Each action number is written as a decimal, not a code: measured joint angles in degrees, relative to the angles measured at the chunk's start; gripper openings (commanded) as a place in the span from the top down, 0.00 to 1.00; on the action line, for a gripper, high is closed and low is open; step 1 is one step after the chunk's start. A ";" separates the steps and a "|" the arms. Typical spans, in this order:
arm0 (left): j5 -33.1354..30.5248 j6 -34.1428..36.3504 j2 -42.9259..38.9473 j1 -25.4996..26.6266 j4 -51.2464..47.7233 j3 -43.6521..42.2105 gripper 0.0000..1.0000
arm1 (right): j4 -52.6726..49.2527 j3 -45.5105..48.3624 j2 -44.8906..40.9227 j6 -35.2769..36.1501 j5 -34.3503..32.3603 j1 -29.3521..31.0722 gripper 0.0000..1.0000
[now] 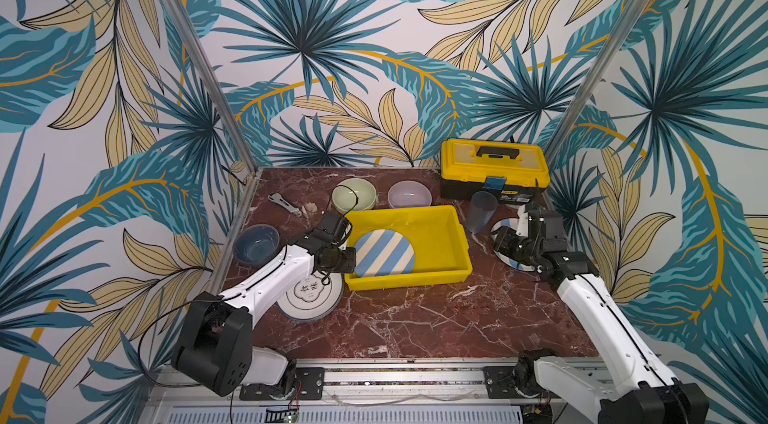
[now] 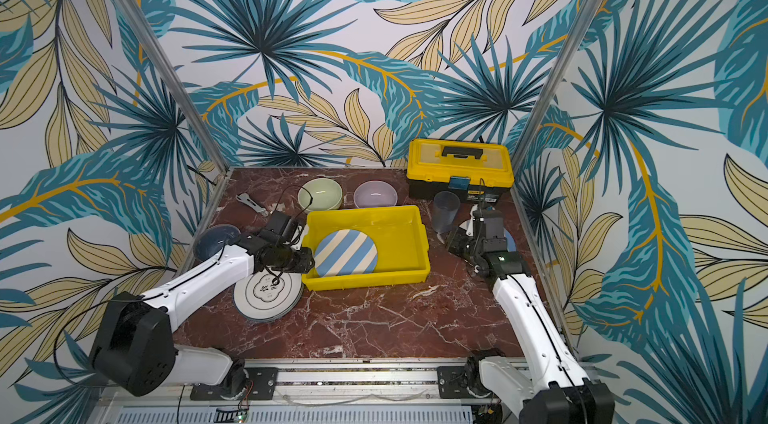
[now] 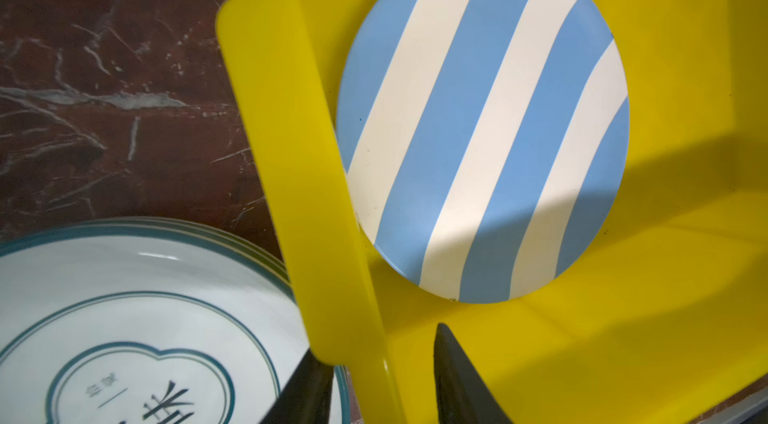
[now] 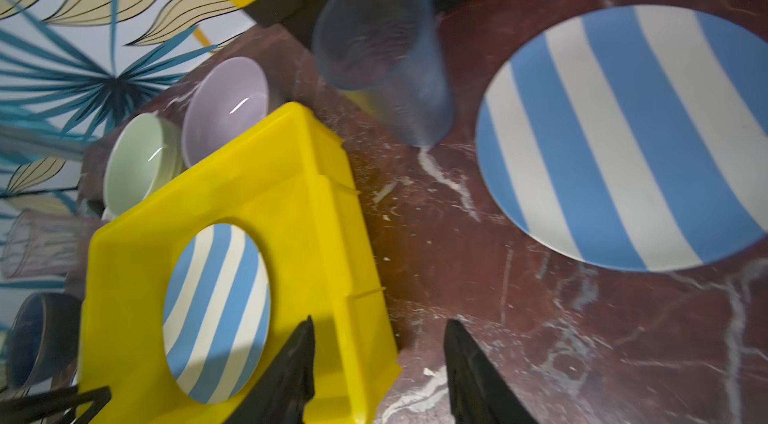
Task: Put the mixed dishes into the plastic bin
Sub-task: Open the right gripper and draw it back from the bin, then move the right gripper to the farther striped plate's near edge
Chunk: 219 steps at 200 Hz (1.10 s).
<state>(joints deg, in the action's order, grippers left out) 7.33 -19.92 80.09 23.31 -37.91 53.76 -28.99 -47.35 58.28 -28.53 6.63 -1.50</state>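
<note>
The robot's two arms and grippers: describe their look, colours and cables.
The left arm and right arm have glossy white shells, black joint housings and thin black cables running outside. The left gripper and right gripper are black, with tapered, pointed fingers.

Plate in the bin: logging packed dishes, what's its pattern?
Blue and cream stripes on the plate; clearest in the left wrist view.

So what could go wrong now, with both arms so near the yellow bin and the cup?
1. The left gripper is open with the rim of the bin between its fingers; pulling away sideways could drag the bin.
2. The cup stands close to the striped plate on the table, near the open right gripper; reaching for that plate could tip it.
</note>
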 measured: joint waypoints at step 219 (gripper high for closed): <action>0.55 0.22 -0.15 0.00 0.28 -0.02 0.59 | 46.10 30.38 16.26 -17.59 14.99 -31.52 0.64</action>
<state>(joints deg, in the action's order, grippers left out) 7.88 -19.70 79.94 23.31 -37.63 53.74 17.10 -16.97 74.54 -46.13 21.63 -33.01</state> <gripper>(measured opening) 0.409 0.358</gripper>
